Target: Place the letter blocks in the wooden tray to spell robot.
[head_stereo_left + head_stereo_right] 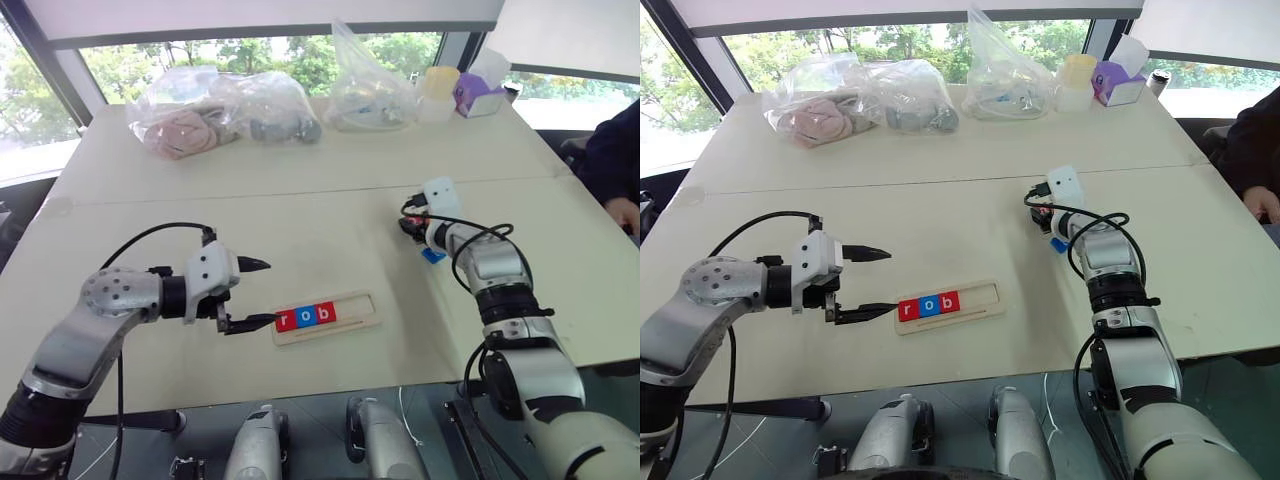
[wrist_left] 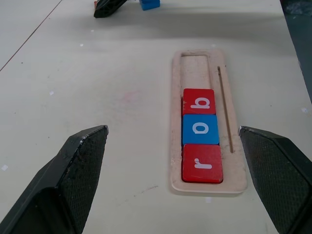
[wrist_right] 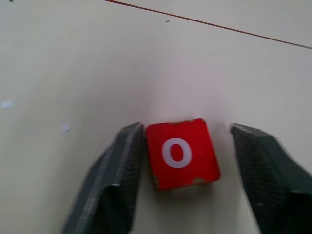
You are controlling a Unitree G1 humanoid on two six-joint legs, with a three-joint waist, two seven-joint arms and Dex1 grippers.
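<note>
Evidently, right wrist view reveals the right end effector straddling a red o block, seemingly unclamped.

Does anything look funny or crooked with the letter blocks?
Nothing looks broken or spilled. The wooden tray holds r, o, b in a neat row, with two spaces bare. The red o block sits a bit crooked on the table between the right gripper's fingers, and a blue block lies beside it, both still outside the tray.
</note>
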